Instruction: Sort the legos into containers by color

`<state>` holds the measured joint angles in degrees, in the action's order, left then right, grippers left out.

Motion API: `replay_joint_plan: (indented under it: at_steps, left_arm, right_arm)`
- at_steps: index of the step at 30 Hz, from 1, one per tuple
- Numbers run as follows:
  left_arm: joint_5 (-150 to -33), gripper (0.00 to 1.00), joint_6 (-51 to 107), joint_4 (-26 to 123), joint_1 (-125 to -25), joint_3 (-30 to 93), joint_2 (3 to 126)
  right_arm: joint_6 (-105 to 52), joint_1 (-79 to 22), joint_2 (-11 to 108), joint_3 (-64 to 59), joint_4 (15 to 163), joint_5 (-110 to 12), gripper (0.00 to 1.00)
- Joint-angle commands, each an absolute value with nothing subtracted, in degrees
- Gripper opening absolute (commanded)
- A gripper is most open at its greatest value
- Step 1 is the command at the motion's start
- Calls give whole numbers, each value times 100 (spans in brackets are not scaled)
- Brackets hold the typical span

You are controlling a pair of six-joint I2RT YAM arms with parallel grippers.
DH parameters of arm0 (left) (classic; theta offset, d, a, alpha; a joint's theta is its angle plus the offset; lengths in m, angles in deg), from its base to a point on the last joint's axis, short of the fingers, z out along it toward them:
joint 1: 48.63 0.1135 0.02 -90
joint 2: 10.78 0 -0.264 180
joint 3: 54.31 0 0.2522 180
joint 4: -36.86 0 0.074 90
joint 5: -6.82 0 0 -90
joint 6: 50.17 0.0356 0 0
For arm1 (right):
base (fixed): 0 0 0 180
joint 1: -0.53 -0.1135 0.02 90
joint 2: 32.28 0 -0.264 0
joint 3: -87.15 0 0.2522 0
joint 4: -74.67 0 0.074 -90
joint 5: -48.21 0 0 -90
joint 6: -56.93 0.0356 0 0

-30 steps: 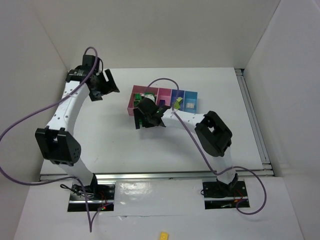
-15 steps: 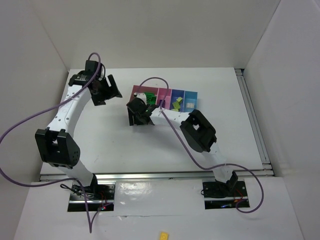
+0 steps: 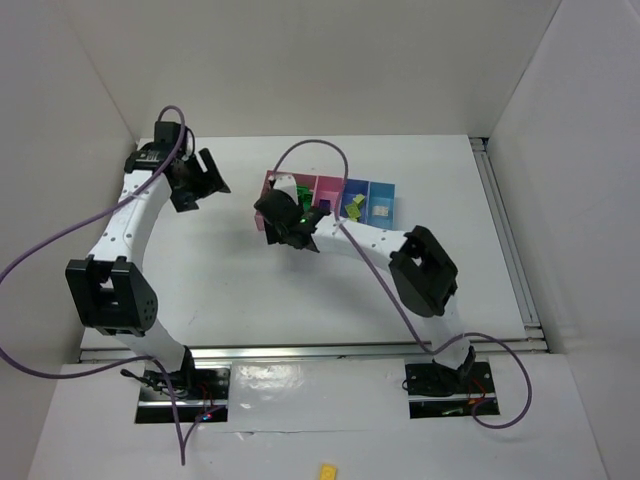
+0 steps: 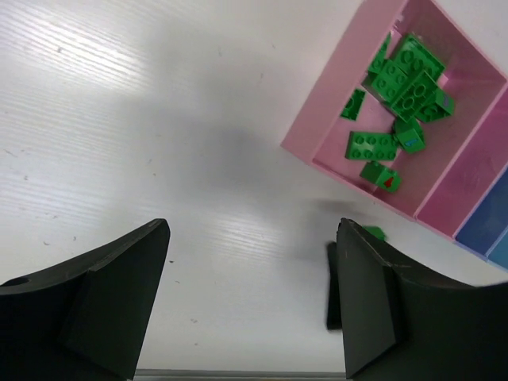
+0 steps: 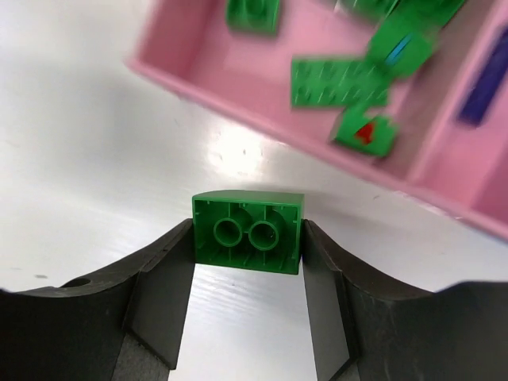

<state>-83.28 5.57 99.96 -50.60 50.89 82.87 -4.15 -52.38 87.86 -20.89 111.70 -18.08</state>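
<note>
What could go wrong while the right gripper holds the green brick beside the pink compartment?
The green brick sits only at the tips of the right gripper, so it might slip out. It is not yet over the pink compartment; released here, it may land on the table.

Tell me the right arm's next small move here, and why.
Probably lift a little and carry the green brick forward over the near wall of the pink compartment. The right gripper has it pinched just outside that wall, and other green bricks already lie inside, so that looks like its bin.
</note>
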Motion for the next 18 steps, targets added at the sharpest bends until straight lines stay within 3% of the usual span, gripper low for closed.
replay_joint_plan:
  at_steps: [1,6,8,9,10,12,14,18]
  left_arm:
    - [-8336,88,661,9957,-4855,4919,8256]
    - [-8503,91,608,9957,-4801,4848,8309]
    - [-8503,93,608,9957,-4801,4787,8309]
    - [-8451,94,608,9957,-4801,4786,8309]
    - [-8450,94,608,9957,-4801,4726,8309]
    - [-8450,100,608,9957,-4801,4725,8256]
    - [-8450,100,608,9957,-4801,4725,8194]
    - [-8503,100,670,9957,-4801,4725,8072]
  right_arm:
    - [-688,-5273,7978,-2091,10838,-1077,35]
    - [-741,-4827,8425,-2881,10996,-1242,42]
    - [-741,-4685,8889,-3276,11075,-1418,51]
    - [-871,-4624,9058,-3765,11206,-1480,70]
    - [-934,-4553,9234,-4031,11312,-1480,82]
    - [-996,-4500,9779,-5120,11724,-1411,97]
    - [-1109,-4500,9938,-5562,12147,-1261,100]
    - [-1110,-4438,9046,-4915,11841,-1015,100]
